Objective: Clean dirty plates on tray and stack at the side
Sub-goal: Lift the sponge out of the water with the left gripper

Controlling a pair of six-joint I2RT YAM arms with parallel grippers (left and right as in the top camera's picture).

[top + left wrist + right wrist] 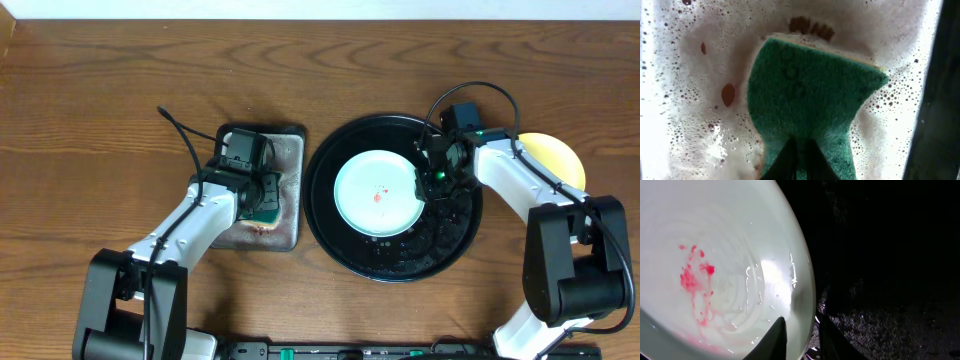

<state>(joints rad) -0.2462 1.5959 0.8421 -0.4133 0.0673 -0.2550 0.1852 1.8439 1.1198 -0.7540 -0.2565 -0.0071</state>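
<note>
Left gripper [799, 150]: is squeezing fully closed on the near end of the green sponge [805, 90].
Green sponge: is resting straight ahead of those fingertips, its far edge lying on the foam.
Grey metal tray [291, 218]: is sitting directly below the left gripper, holding brown-flecked suds all round the sponge.
Right gripper [800, 324]: is standing with narrow jaws, one finger inside and one outside the edge of the pale blue plate [730, 255]. I cannot tell whether they are pinching the rim yet.
Pale blue plate: is lying flat, reaching from between the right fingers out to the far side of them.
Red smear [695, 277]: is showing on the plate's face, well ahead of the fingertips, beyond a wet sheen.
Black tray [880, 255]: is lying under the plate and spreading out beside the outer finger, wet and speckled.
Yellow plate [555, 155]: is resting on the table [100, 80] behind the right gripper, outside the black tray and partly under the arm.
Progress: by my judgement the yellow plate is already set aside. The blue plate is waiting to be scrubbed and then moved beside it. No third plate is showing.
</note>
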